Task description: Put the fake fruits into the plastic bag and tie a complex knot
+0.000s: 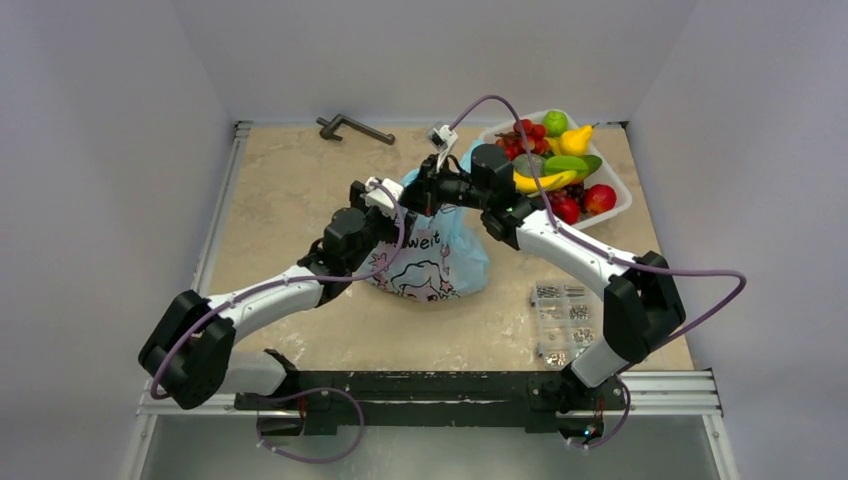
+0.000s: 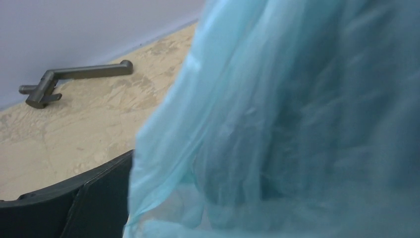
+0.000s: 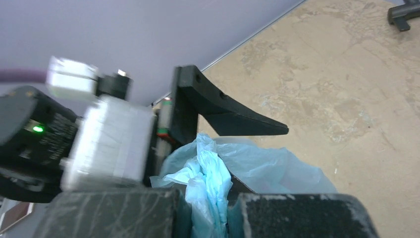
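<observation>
The light-blue plastic bag [image 1: 440,255] stands mid-table, its white printed patch facing the front. Its top is gathered up between both grippers. My right gripper [image 1: 437,189] is shut on a bunched strip of the bag [image 3: 210,173], pinched between its pads [image 3: 297,215]. My left gripper [image 1: 408,197] is open at the bag's top: in the right wrist view one finger [image 3: 233,116] sits above the film and the other lies under it. Bag film [image 2: 297,124] fills the left wrist view. The fake fruits [image 1: 555,165], including a banana and red and green pieces, lie in the white tray.
The white tray [image 1: 622,190] stands at the back right. A clear box of metal screws [image 1: 563,322] lies front right. A dark metal handle [image 1: 355,128] lies at the back of the table and also shows in the left wrist view [image 2: 74,77].
</observation>
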### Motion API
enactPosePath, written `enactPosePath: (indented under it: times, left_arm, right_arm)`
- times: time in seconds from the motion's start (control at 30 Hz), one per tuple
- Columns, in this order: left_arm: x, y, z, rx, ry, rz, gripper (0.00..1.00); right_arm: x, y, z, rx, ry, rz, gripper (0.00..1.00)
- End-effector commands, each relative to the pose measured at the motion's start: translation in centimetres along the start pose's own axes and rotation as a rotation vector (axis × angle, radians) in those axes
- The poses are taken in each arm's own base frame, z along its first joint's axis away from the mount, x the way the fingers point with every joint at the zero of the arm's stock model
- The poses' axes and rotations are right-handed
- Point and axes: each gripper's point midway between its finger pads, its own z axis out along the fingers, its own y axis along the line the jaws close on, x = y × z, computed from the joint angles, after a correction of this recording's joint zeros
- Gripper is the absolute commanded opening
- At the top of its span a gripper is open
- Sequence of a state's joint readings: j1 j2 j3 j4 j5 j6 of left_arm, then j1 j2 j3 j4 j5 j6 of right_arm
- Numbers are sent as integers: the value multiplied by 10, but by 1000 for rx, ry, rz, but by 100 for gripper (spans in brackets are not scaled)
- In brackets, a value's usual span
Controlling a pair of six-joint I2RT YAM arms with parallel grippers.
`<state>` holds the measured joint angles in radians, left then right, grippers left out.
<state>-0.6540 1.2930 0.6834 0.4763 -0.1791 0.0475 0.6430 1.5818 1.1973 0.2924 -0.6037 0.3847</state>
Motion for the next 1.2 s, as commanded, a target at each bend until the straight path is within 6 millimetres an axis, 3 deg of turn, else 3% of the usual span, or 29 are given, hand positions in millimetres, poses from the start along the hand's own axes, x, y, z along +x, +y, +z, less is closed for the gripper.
enactPosePath:
  times: [0.0, 0.2, 0.27, 0.33, 0.57, 0.73, 0.97, 1.07, 1.1, 1.17]
  left_arm:
    - [18, 11, 7, -63, -26, 68, 86]
    - [40, -5, 3, 35, -16, 126, 44]
    - [50, -11, -1, 69, 1, 140, 14]
    - [60, -15, -6, 99, 18, 144, 0]
    - [90, -39, -23, 232, 79, 106, 0]
    - [104, -38, -25, 224, 110, 107, 0]
    - [113, -27, -19, 157, 182, 110, 0]
    - [105, -34, -22, 204, 158, 97, 0]
    - [99, -39, -26, 242, 149, 107, 14]
    - [75, -44, -38, 301, 130, 129, 61]
  right_arm:
    - [-18, 22, 1, -56, -29, 10, 0]
    - [-18, 23, -3, -47, -37, 19, 0]
    - [-20, 21, -4, -38, -45, 16, 0]
    - [-23, 17, -5, -21, -55, 16, 0]
    - [-26, 2, -4, 25, -67, -9, 0]
    - [-22, -13, -6, 74, -56, -14, 0]
    - [-2, -42, -14, 148, -18, 109, 0]
    - [-8, -30, -18, 41, -37, 86, 0]
    - [-8, -27, -18, 17, -20, 50, 0]
    - [-6, -21, -19, -30, 5, -16, 0]
